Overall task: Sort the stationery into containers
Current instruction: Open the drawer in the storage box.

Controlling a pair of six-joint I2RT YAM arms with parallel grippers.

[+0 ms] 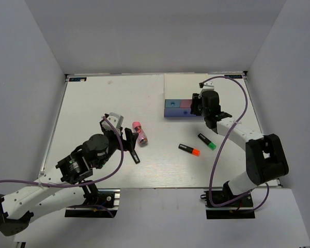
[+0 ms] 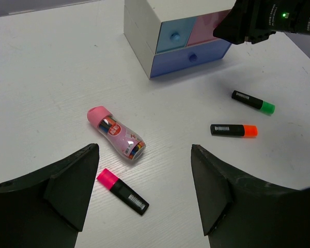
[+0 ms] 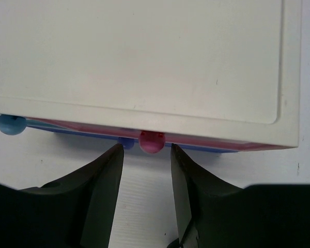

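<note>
The white organiser (image 1: 188,88) stands at the back right, its blue (image 2: 170,39), pink (image 2: 209,25) and lavender (image 2: 191,58) drawers all closed. My right gripper (image 3: 144,150) is open in front of the pink drawer. Its fingertips stand either side of the pink knob (image 3: 151,141), a little short of it. My left gripper (image 2: 144,151) hangs open over the table. The pink marker (image 2: 122,191) lies between its fingers and the pink-capped cylinder (image 2: 116,134) just ahead. The orange marker (image 1: 189,150) and green marker (image 1: 207,141) lie in front of the organiser.
The blue knob (image 3: 11,124) and lavender knob (image 3: 125,143) poke out beside the pink one. The right arm (image 1: 248,139) bends over the table's right side, near the green marker. Grey walls close in the table on three sides.
</note>
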